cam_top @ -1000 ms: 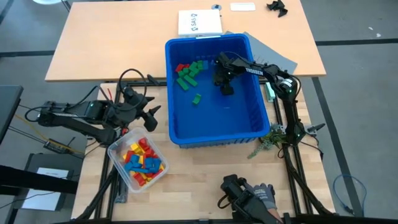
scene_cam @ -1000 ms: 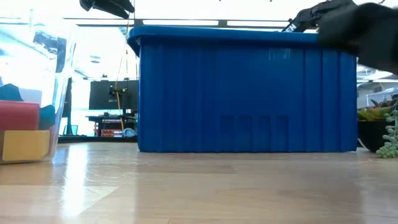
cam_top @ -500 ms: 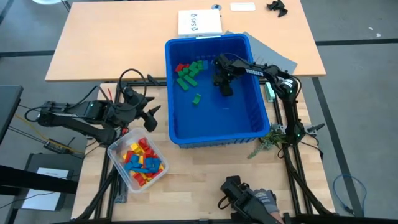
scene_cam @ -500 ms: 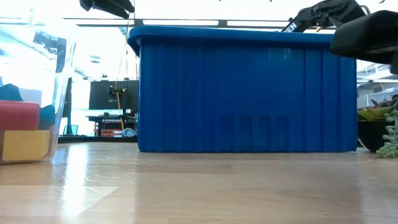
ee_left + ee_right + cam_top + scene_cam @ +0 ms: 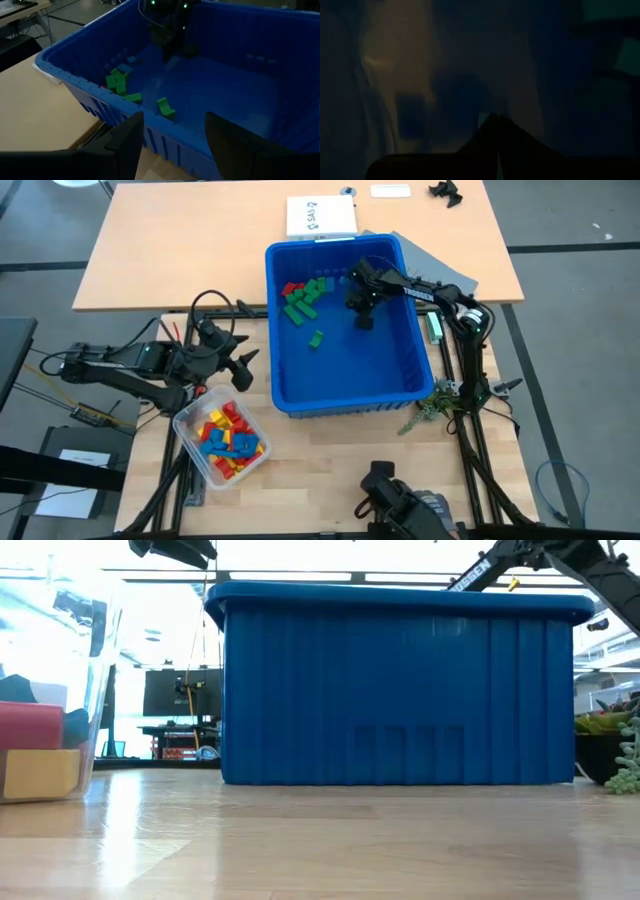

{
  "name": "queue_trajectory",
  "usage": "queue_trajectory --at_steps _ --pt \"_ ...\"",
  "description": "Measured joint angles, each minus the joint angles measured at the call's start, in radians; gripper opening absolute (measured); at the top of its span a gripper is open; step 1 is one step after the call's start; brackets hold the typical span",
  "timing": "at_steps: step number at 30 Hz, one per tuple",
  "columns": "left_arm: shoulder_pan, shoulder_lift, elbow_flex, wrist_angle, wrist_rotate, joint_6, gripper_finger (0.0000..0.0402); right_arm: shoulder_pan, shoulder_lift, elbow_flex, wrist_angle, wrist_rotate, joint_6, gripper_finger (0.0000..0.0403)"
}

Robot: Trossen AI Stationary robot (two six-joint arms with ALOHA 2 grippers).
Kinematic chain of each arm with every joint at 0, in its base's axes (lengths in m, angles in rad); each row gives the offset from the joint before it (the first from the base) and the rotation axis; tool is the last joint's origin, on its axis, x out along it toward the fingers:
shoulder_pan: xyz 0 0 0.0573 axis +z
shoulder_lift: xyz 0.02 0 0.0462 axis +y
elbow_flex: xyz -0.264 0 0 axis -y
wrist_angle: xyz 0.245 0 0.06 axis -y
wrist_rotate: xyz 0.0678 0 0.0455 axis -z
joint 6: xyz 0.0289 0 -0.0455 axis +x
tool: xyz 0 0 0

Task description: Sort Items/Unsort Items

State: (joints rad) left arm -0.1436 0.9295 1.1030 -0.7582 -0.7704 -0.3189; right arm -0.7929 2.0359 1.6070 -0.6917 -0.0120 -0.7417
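The items are split between two containers. A cluster of green blocks with two red blocks lies in the upper left part of the blue bin, and a single green block lies apart from them, nearer the middle of the bin floor. The left wrist view shows the same green blocks on the bin floor and the lone one closer to the near wall. The other blocks, red, yellow and blue, fill a clear tub at the lower left of the high view, just below the bin's lower left corner; in the low view this tub stands at the left edge with a red and a yellow block against its wall.

The right gripper hangs inside the bin, in its upper middle part, right of the green cluster; its fingers are closed together, and its wrist view shows them meeting with nothing visible between them. The left gripper waits left of the bin, above the clear tub, its fingers spread apart and empty.

A white sheet lies on the bench above the bin, and a small plant sits at the bin's lower right.
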Motion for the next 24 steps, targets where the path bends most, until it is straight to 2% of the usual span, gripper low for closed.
queue_trajectory --at_steps 3,6,9,14,18,21,24 --pt "0.0 0.0 0.0 0.001 0.0 0.0 0.0218 -0.001 -0.014 0.0 0.006 0.01 0.063 0.001" --pt "0.0 0.0 0.0 0.001 0.0 0.0 0.0218 -0.01 -0.02 0.0 -0.021 0.046 0.128 0.0043" --pt "0.0 0.0 0.0 0.001 0.0 0.0 0.0218 -0.019 -0.008 0.001 -0.052 0.085 0.153 0.0102" --pt "0.0 0.0 0.0 0.002 0.01 0.001 0.0218 -0.029 0.01 -0.003 -0.053 0.076 0.165 0.0218" --pt "0.0 0.001 -0.001 0.001 0.024 0.001 0.0218 -0.037 0.038 -0.002 -0.069 0.067 0.164 0.0286" --pt "0.0 0.003 -0.006 0.005 0.024 0.001 0.0218 -0.044 0.051 -0.009 -0.092 0.054 0.153 0.0308" --pt "0.0 0.003 -0.024 0.005 0.024 0.001 0.0218 -0.05 0.063 -0.022 -0.077 0.054 0.15 0.0309"
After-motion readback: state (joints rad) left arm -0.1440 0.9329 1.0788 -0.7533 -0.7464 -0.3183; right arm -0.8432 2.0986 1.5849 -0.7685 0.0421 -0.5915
